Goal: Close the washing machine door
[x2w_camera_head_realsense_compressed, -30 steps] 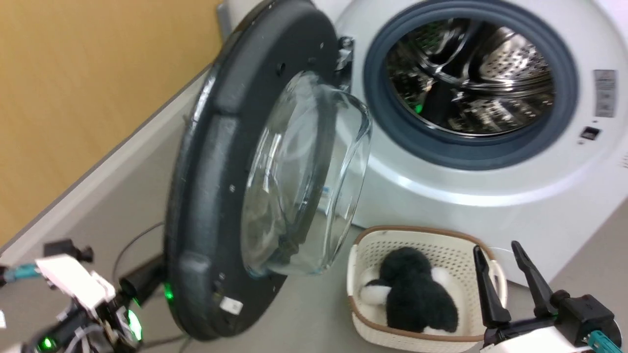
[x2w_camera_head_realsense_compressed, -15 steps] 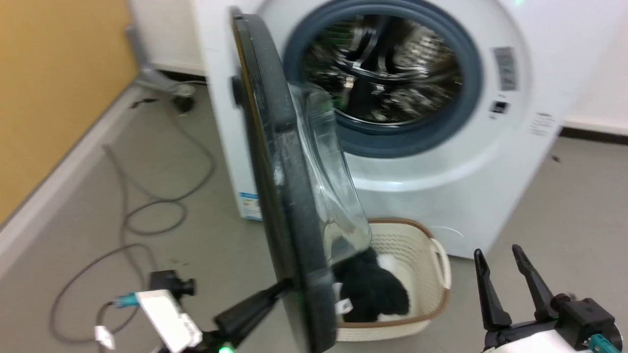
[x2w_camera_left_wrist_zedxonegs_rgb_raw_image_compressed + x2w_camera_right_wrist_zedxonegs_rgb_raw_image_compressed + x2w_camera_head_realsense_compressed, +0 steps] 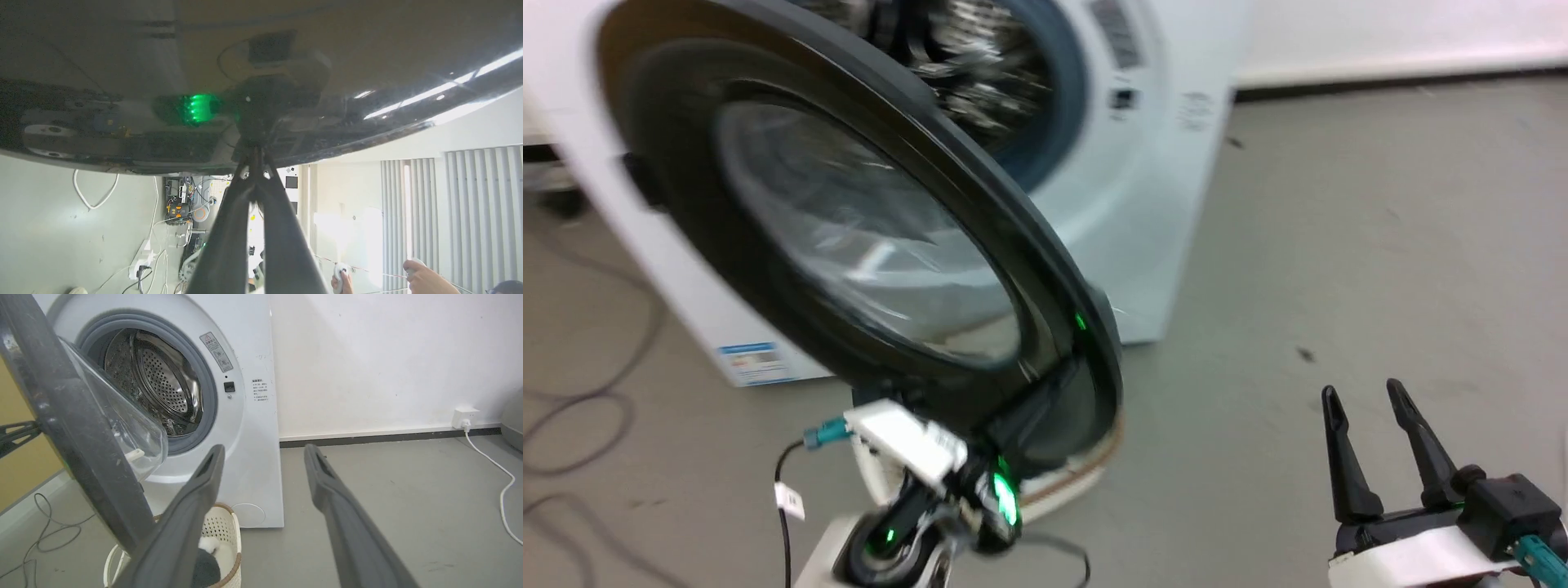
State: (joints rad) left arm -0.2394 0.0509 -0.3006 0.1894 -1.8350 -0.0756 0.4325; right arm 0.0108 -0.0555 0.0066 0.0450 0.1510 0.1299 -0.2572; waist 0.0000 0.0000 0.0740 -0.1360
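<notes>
The washing machine door stands partly open, its glossy black outer face and clear glass centre turned toward me. From the right wrist view the door is nearly edge-on, its glass bowl bulging toward the steel drum. My left gripper is shut, its tips pressed against the door's lower outer rim. In the left wrist view the joined tips of the left gripper touch the door's shiny surface. My right gripper hangs open and empty at the lower right, away from the door, and is likewise open in its own wrist view.
A cream laundry basket holding black and white fabric sits on the floor under the door, in front of the white machine. Cables lie on the floor at left. A wall socket with a white cord is far right. A person's hand holds a controller.
The head camera has swung, shifting the whole picture. The door has turned from edge-on to showing its outer face, with my left gripper against its lower rim. The right gripper stays open.
</notes>
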